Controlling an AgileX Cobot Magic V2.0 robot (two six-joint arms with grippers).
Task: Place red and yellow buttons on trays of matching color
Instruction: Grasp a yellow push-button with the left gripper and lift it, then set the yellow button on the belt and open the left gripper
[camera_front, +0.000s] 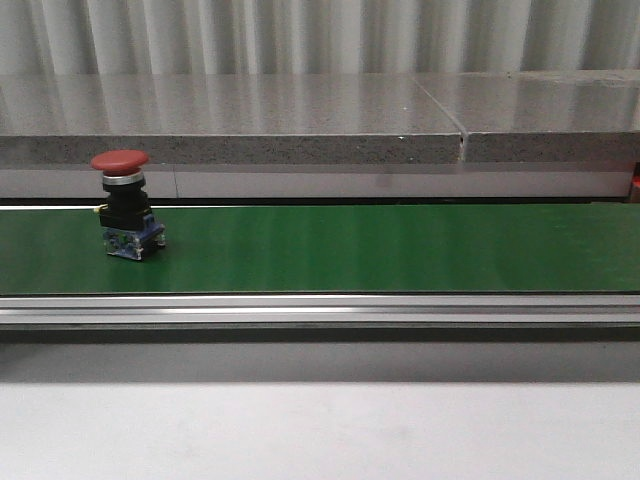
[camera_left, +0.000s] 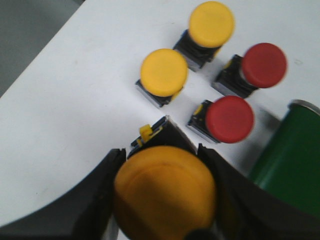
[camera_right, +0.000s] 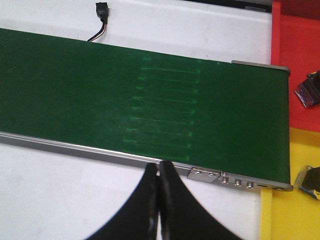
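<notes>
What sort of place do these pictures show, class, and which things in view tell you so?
Probably a factory-style sorting bench: a green conveyor belt carries a red push button, with a red tray and a yellow tray at its end.

A green belt (camera_front: 380, 248) runs in an aluminium frame (camera_front: 320, 310) before a grey stone ledge (camera_front: 230, 148); a black connector (camera_right: 102, 10) lies beside it.

No readable text, labels, brands or numbers are showing in any view: nothing on the buttons (camera_left: 164, 72), the belt (camera_front: 400, 248) or the trays (camera_right: 297, 60).
</notes>
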